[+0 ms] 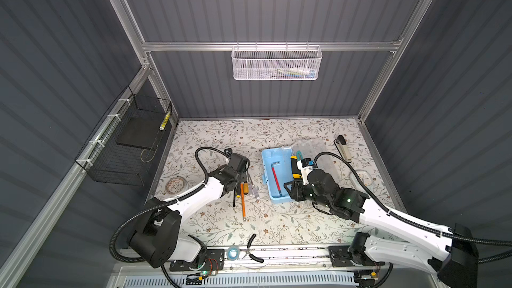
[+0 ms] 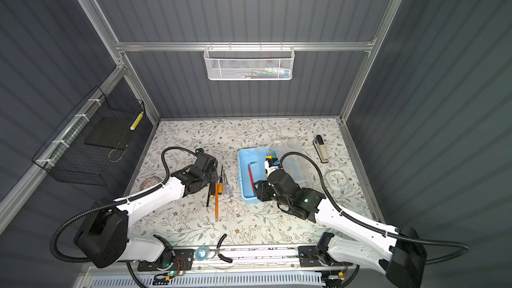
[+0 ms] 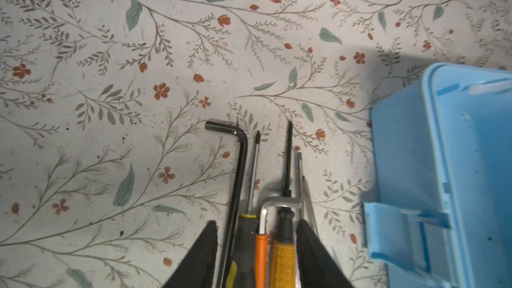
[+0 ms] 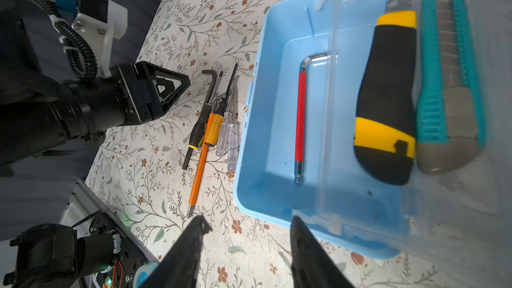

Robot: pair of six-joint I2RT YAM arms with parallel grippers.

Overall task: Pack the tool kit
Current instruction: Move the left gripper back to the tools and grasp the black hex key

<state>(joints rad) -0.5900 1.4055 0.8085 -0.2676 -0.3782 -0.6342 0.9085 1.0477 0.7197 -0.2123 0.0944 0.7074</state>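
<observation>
Tool kit packing: both pincers are being held apart, nothing gripped

The left pincer (image 3: pixel 257 228) is being held partly open over loose tools on the flowery table (image 3: pixel 110 51). A black hex key (image 3: pixel 241 156), an orange-sleeved hex key (image 3: pixel 261 256) and an orange-handled screwdriver (image 3: pixel 282 259) are being straddled by its fingers (image 3: pixel 199 256). The right pincer (image 4: pixel 248 221) is being held about as wide, empty. The light blue plastic toolbox (image 4: pixel 273 139) is sitting just ahead of it, a red-sleeved hex key (image 4: pixel 300 117) inside.

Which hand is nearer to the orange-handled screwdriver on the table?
Left. The left hand hangs directly over the orange-handled screwdriver, its fingers either side of the handle. The right hand is at the blue box rim, farther away.
</observation>
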